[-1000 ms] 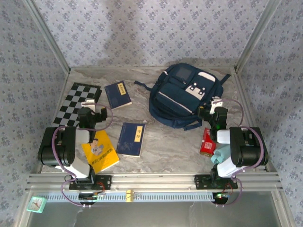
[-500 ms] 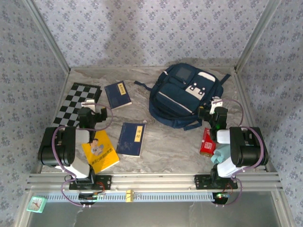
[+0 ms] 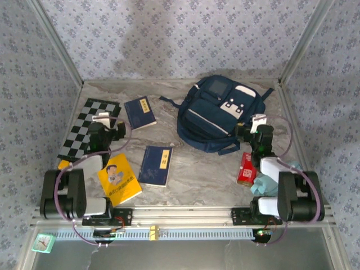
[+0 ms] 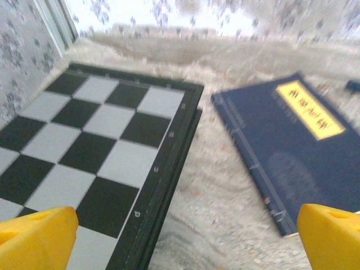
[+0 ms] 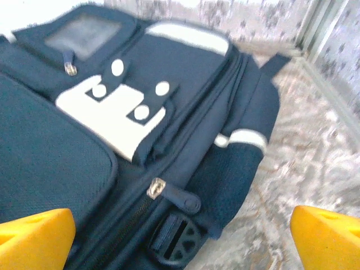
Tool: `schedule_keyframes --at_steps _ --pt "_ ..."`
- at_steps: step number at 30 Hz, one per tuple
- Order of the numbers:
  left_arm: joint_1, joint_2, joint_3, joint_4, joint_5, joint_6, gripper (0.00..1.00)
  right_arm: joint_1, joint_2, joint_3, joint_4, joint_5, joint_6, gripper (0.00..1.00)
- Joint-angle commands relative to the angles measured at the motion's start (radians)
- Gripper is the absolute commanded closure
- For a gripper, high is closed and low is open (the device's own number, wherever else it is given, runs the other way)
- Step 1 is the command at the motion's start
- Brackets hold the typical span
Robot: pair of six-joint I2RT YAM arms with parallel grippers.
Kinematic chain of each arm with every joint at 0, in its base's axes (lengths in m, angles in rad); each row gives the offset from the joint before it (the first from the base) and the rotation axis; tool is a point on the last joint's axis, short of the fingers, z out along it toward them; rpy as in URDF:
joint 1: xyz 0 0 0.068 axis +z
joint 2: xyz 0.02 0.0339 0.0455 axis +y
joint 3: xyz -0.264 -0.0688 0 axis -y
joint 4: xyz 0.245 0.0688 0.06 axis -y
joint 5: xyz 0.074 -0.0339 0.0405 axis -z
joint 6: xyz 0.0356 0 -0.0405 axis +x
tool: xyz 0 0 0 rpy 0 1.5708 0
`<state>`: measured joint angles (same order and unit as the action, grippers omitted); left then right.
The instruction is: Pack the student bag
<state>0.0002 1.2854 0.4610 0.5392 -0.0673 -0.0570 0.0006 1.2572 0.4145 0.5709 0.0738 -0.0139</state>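
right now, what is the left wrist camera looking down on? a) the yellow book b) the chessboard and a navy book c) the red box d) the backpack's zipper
B: the left wrist view has the black-and-white chessboard on its left and a navy book with a yellow title label on its right, with a strip of marbled table between them.

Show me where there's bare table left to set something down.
Biggest bare patch: table between the lower blue book and red box, in front of the student bag. Crowded: left side, with chessboard, upper blue book, yellow book.
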Motion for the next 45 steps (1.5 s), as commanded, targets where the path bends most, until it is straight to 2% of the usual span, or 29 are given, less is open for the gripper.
schedule_keyframes --at_steps 1,5,6,8,11,17,21,27,36,42,45 --pt "0.01 -0.136 -0.004 -0.108 0.024 -0.083 0.0 -0.004 -0.141 0.054 -0.196 -0.015 0.073 0.0" --pt "0.016 -0.286 -0.004 -0.171 0.021 -0.245 0.0 -0.027 -0.309 0.116 -0.448 0.036 0.384 0.0" --pt "0.016 -0.307 0.004 -0.203 0.011 -0.324 0.0 -0.036 -0.339 0.126 -0.529 0.063 0.466 0.0" --pt "0.02 -0.334 0.038 -0.327 -0.053 -0.471 0.0 -0.05 -0.386 0.1 -0.588 0.067 0.553 0.0" --pt "0.034 -0.346 0.066 -0.479 -0.115 -0.593 0.0 -0.108 -0.408 0.097 -0.637 -0.053 0.562 0.0" --pt "0.062 -0.353 0.094 -0.55 0.096 -0.601 0.0 -0.091 -0.339 0.233 -0.897 -0.126 0.571 0.0" --pt "0.05 -0.369 0.121 -0.617 0.173 -0.624 0.0 -0.043 -0.262 0.29 -0.99 -0.157 0.635 0.0" --pt "-0.095 -0.382 0.138 -0.668 0.175 -0.634 0.0 0.063 -0.102 0.353 -1.005 -0.183 0.753 0.0" --pt "-0.325 -0.303 0.214 -0.702 0.172 -0.655 0.0 0.091 0.157 0.437 -0.959 -0.172 0.85 0.0" --pt "-0.393 -0.235 0.241 -0.683 0.174 -0.682 0.0 0.119 0.339 0.544 -0.958 -0.177 0.843 0.0" --pt "-0.42 -0.203 0.259 -0.674 0.186 -0.674 0.0 0.147 0.382 0.571 -0.94 -0.156 0.837 0.13"
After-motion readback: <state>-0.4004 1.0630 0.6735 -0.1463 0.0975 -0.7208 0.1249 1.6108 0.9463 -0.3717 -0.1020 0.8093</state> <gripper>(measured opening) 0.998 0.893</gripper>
